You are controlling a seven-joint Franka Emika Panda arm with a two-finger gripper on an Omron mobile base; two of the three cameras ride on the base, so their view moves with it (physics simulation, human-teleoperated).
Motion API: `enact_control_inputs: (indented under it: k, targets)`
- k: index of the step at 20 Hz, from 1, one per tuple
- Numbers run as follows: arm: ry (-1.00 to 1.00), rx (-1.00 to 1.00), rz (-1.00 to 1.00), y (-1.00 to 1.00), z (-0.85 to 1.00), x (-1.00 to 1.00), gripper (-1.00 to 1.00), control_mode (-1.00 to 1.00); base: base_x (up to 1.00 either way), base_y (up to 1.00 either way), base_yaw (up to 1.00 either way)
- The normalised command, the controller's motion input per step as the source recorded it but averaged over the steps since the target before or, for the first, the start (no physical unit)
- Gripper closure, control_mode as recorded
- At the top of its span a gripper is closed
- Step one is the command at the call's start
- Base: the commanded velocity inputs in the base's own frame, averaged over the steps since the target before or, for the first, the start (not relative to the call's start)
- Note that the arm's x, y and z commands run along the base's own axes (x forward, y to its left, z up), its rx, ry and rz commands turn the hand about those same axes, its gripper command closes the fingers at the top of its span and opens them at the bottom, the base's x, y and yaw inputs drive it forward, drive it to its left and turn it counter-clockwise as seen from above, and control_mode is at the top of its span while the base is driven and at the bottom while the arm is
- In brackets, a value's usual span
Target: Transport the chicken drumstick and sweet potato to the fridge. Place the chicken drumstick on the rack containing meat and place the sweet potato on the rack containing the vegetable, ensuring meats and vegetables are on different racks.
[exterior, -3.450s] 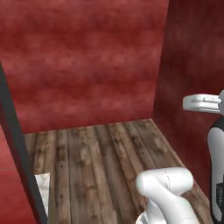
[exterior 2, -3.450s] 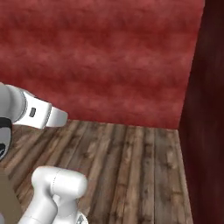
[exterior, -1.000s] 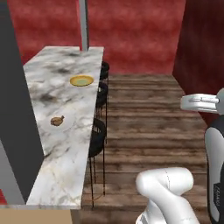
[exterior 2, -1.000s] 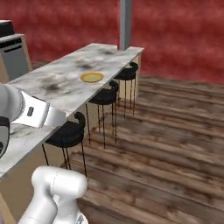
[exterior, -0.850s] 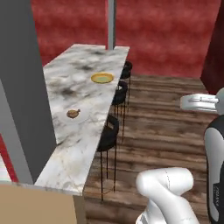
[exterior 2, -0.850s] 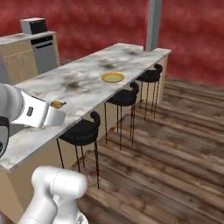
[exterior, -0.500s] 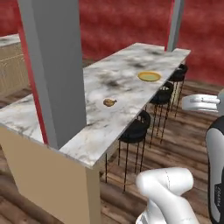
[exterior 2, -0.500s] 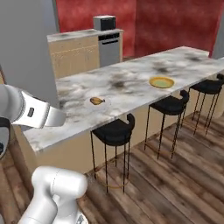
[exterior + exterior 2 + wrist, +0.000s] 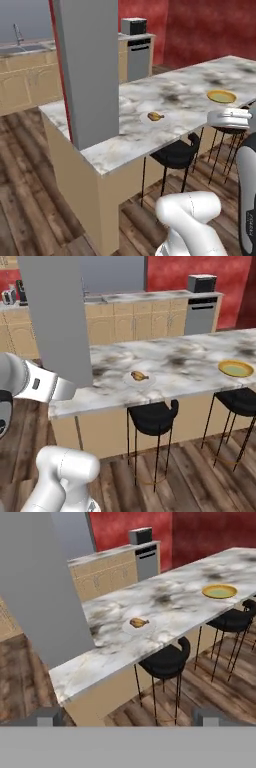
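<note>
Chicken drumstick [image 9: 156, 116] [image 9: 139, 376] [image 9: 138, 622]: small, golden-orange, lying flat on a pale plate [image 9: 128, 628] near the marble island's [image 9: 175, 602] near edge.

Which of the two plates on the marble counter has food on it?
The pale plate near the grey pillar; the chicken drumstick lies on it. The yellow plate, farther along the counter, has nothing on it.
</note>
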Motion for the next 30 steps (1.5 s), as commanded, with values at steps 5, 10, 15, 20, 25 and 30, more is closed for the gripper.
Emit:
enact_control_inputs:
  k: [5,10,15,20,25,30]
  targets:
    - [0.0,0.0,0.0,0.0,0.0,0.0,-1.0,1.0,0.3,-1.0,0.38]
    - [0.0,0.0,0.0,0.0,0.0,0.0,-1.0,1.0,0.31,-0.92,0.36]
    - [0.0,0.0,0.0,0.0,0.0,0.0,-1.0,1.0,0.95,-0.03,0.15]
    - [0.0,0.0,0.0,0.0,0.0,0.0,-1.0,1.0,0.97,-0.07,0.17]
    - [0.0,0.0,0.0,0.0,0.0,0.0,-1.0,1.0,0.73,-0.47,0.34]
    - [0.0,0.0,0.0,0.0,0.0,0.0,-1.0,1.0,0.66,-0.6,0.41]
